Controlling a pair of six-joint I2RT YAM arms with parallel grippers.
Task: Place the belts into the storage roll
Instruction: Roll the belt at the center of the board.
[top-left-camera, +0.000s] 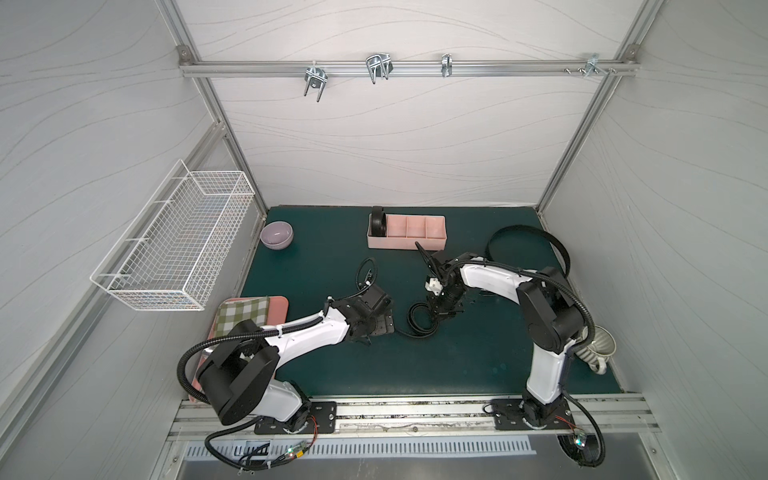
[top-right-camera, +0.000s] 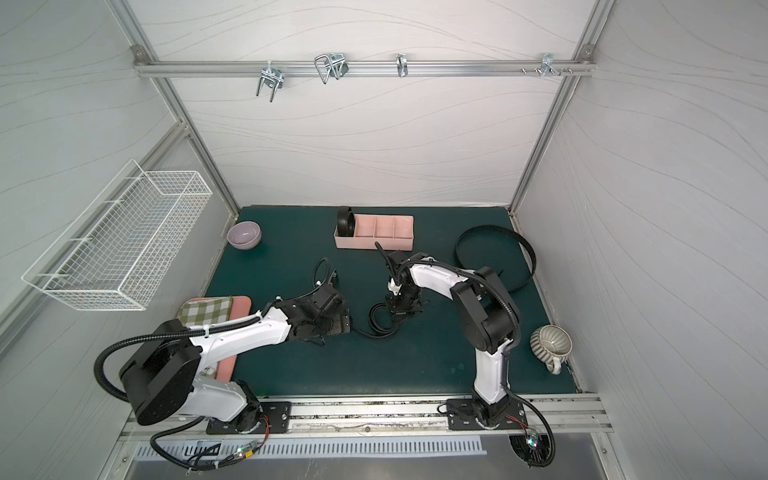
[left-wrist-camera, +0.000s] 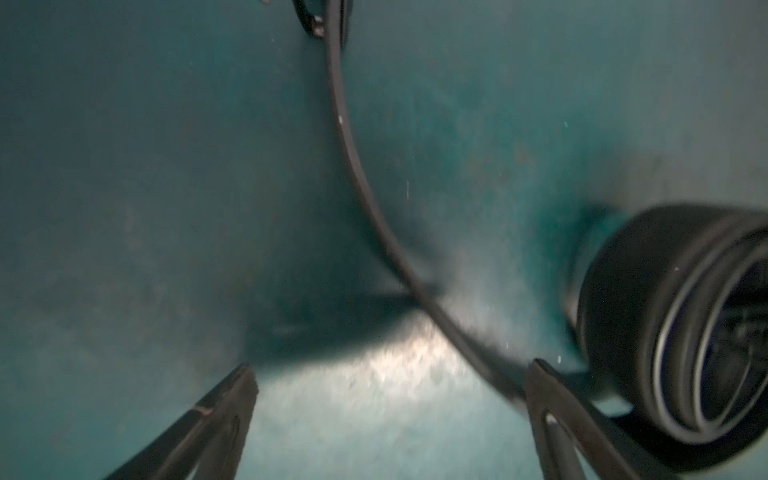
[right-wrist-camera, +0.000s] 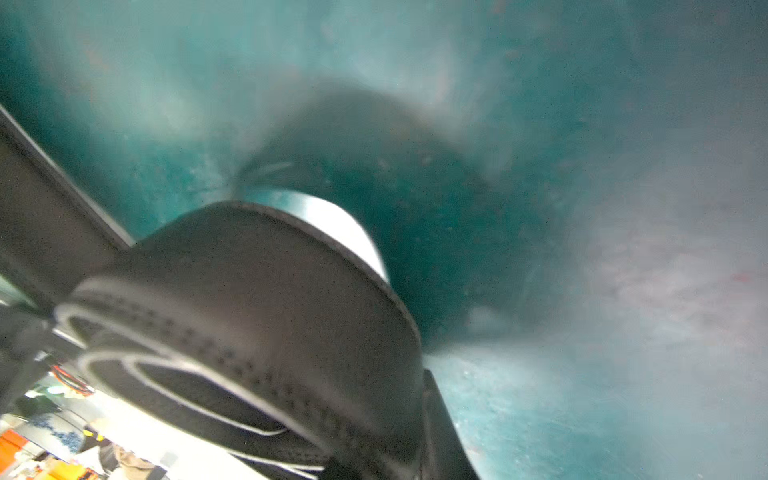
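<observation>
The storage roll (top-left-camera: 415, 232) lies toward the back of the green table (top-left-camera: 415, 365), its long axis running side to side, parallel to the back wall. One coiled belt (top-left-camera: 378, 222) stands on edge in the end compartment nearest the lilac bowl (top-left-camera: 276, 235); the other three compartments show bare pink floor.

In front of the storage roll, toward the robot bases, a second, half-rolled belt (top-left-camera: 419, 318) lies on the table. Its coil sits under the right gripper (top-left-camera: 441, 312), and its free tail (left-wrist-camera: 365, 187) runs from the coil toward the left gripper (left-wrist-camera: 390, 374). In the right wrist view the coil (right-wrist-camera: 249, 316) fills the near field, and a dark finger (right-wrist-camera: 45, 232) presses against its side; the right gripper is clamped on this coil. In the left wrist view the two fingertips (left-wrist-camera: 239, 386) stand wide apart just above the table, with the tail passing beside one of them and nothing between them.

The third belt (top-left-camera: 528, 241) lies as a wide open loop to the side of the storage roll away from the bowl, near the side wall, resting flat on its edge and partly hidden by the right arm in a top view.

Farther out from the storage roll, a ribbed grey mug (top-right-camera: 550, 340) stands at the table's edge near the right arm's base. A pink tray with a green checked cloth (top-left-camera: 243, 313) lies partly under the left arm. A white wire basket (top-left-camera: 174, 245) hangs on the side wall beyond the bowl.
</observation>
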